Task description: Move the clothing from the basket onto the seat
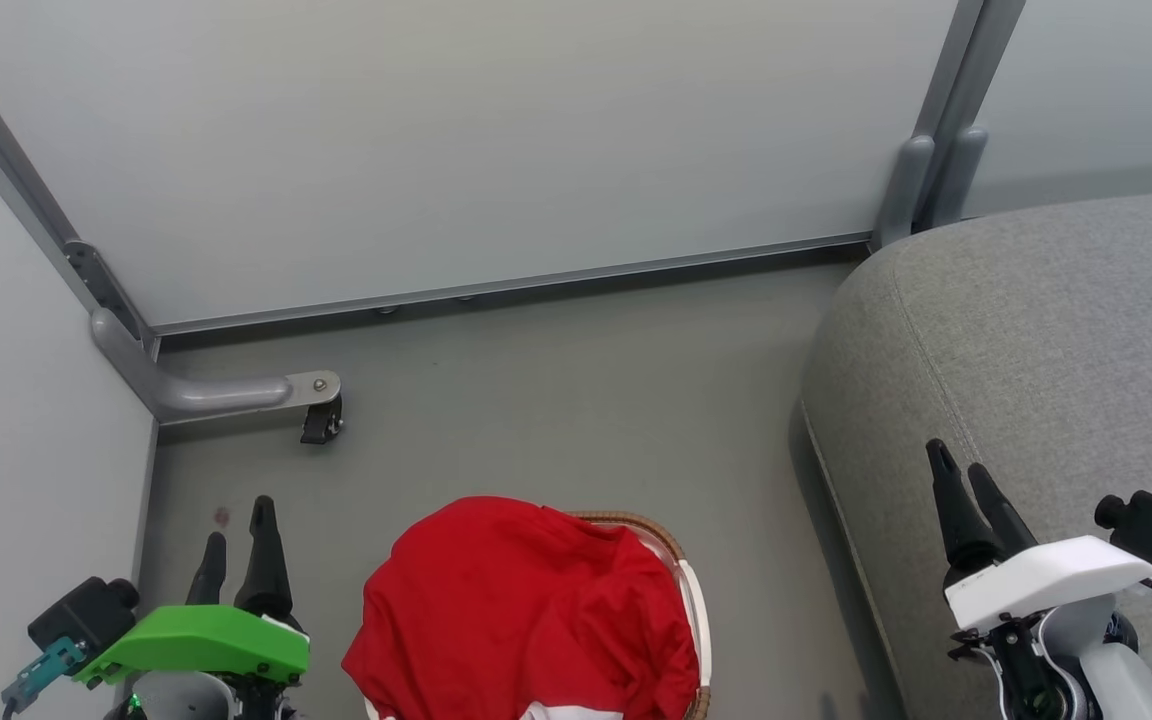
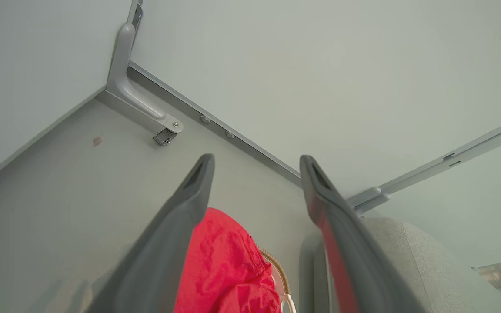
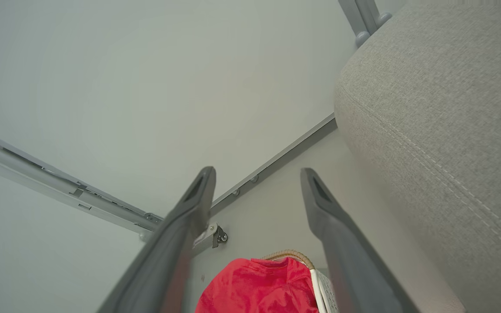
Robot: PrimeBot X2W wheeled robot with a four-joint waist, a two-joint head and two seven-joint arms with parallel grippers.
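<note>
head view: clothing [image 1: 526,600] in basket [image 1: 684,572], 6 o'clock; seat [image 1: 1036,350], 3 o'clock. left pincer [image 1: 238,522], right pincer [image 1: 958,460]: spread wide, empty. likely risk: fabric snags, tipping basket.

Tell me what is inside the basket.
Red clothing fills the basket, piled above its edge. Anything beneath that pile is covered and cannot be seen.

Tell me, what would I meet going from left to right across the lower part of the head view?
Left arm's fingers → the clothing → the basket rim → right arm's fingers. The seat spreads behind the right arm's fingers, so I leave it unplaced.
</note>
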